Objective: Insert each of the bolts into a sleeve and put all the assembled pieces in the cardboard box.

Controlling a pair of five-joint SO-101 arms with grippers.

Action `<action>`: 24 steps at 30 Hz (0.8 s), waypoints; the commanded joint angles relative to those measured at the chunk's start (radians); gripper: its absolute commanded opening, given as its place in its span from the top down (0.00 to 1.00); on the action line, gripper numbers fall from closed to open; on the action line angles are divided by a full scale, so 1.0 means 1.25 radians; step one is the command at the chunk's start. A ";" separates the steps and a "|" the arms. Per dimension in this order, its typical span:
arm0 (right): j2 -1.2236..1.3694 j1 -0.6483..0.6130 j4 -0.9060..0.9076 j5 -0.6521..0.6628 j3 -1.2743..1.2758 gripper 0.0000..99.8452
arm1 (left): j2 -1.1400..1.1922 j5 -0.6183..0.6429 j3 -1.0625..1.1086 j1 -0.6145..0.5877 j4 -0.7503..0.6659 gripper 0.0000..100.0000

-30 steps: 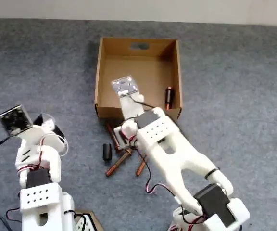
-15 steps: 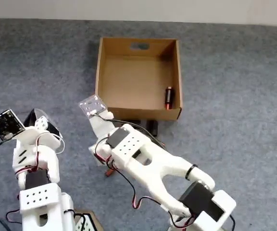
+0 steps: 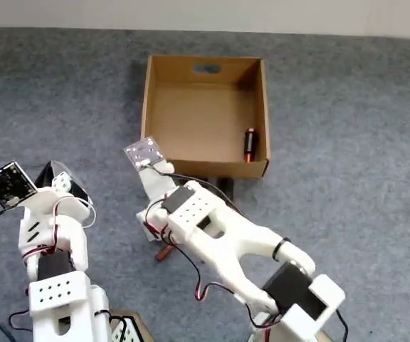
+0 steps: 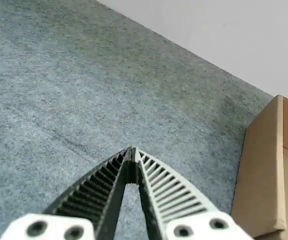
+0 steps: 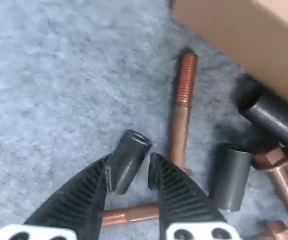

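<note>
My right gripper (image 5: 129,171) is closing on a black sleeve (image 5: 128,157) lying on the grey carpet, one finger on each side of it. Around it lie copper bolts (image 5: 181,107) and two more black sleeves (image 5: 231,175), just in front of the cardboard box (image 3: 146,107). One bolt-in-sleeve piece (image 3: 248,144) lies inside the box by its right wall. In the high view the right arm (image 3: 205,228) covers most of the pile; a sleeve (image 3: 225,187) and a bolt end (image 3: 164,253) show beside it. My left gripper (image 4: 132,155) is shut on nothing above bare carpet, left of the box.
The box's outer wall (image 5: 244,35) stands close behind the pile, with a black sleeve (image 5: 274,117) lying against it. A bolt (image 5: 129,215) lies across under my right fingers. Open carpet spreads to the left and right of the box.
The right arm swung from over the box down to the pile in front of it and then shifted slightly right. The left arm turned a little, then held still.
</note>
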 commanded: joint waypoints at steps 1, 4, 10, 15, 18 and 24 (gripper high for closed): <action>0.060 0.024 -0.009 -0.004 -0.013 0.89 | -0.013 0.004 -0.003 -0.004 -0.017 0.99; 0.118 0.020 -0.033 -0.005 -0.023 0.89 | -0.013 0.004 -0.003 -0.004 -0.017 0.99; 0.154 0.019 -0.033 -0.005 -0.061 0.90 | -0.013 0.004 -0.004 -0.004 -0.018 0.99; 0.142 0.019 -0.025 0.001 -0.064 0.99 | -0.013 0.004 -0.004 -0.003 -0.018 0.99; 0.078 0.019 0.003 0.001 -0.061 0.99 | -0.013 0.004 -0.004 -0.003 -0.018 0.99; -0.182 0.044 0.123 0.060 -0.057 0.99 | -0.013 0.002 -0.003 0.024 -0.014 0.99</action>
